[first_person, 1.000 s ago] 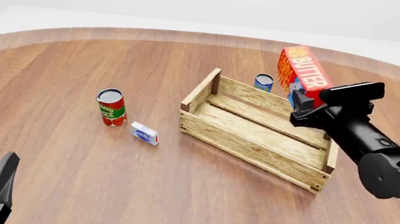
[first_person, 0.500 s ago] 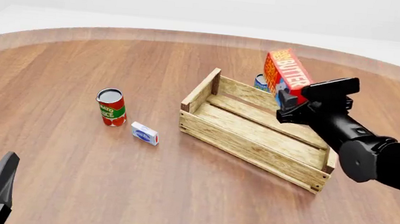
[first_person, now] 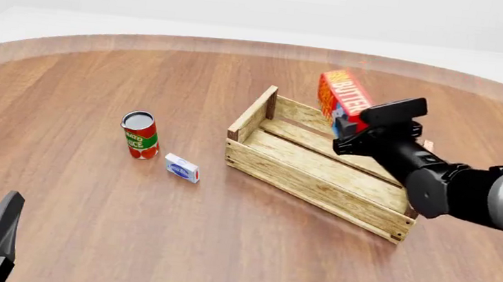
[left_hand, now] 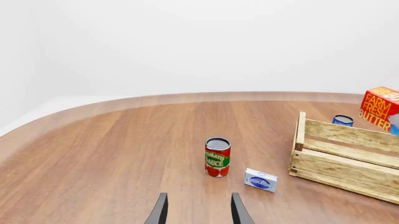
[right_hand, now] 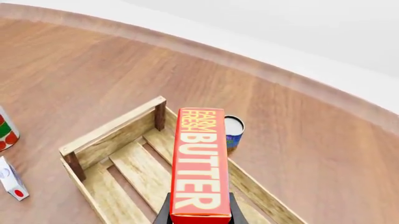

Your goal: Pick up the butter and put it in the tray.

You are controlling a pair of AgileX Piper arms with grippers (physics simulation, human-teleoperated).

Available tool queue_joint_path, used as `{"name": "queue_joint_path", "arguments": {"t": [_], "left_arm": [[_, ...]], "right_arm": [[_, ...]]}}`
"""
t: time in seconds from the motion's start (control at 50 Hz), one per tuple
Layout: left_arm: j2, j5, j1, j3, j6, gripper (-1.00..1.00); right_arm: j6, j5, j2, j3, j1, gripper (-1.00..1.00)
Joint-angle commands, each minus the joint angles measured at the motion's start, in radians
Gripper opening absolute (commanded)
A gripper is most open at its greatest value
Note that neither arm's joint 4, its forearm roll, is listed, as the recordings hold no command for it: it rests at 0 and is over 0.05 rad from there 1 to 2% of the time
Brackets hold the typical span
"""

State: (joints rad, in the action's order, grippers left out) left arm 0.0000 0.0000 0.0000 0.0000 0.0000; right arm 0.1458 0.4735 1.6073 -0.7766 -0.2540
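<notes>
A: Where is the red rectangular butter carton with the orange-yellow lettering?

B: Clamped in the right gripper, held in the air, its long axis running straight out ahead of the fingers.

A: And the big slatted light-wood tray?

B: Directly below and ahead of that gripper; the carton hangs over the tray's far side, so the next move is probably downward.

A: The left gripper?

B: Parted, holding nothing, and well away from the tray.

Tomato can beside small white-and-blue box; blue can farther back.
</notes>
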Motion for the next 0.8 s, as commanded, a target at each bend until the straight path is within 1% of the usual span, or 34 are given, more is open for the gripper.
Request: {"name": "queue_joint_path", "arguments": {"t": [0.02,0.24,0.36,0.64,0.8], "left_arm": [[0.0,0.0,0.0,0.0,0.0,1.0],[0.0,0.0,0.0,0.0,0.0,1.0],[0.0,0.0,0.0,0.0,0.0,1.0],[0.0,0.0,0.0,0.0,0.0,1.0],[0.0,0.0,0.0,0.0,0.0,1.0]], "right_arm": [[-0.021,0.008,0.058,-0.057,-0.01,-1.0],[-0.019,0.009,0.119,-0.09,-0.006,-1.0],[-0.011,0.026,0.115,-0.054,-0.004,-1.0],[-0.006,0.044,0.152,-0.038,0.007,-1.0],[-0.005,0.036,0.154,-0.032,0.005,-1.0]]}}
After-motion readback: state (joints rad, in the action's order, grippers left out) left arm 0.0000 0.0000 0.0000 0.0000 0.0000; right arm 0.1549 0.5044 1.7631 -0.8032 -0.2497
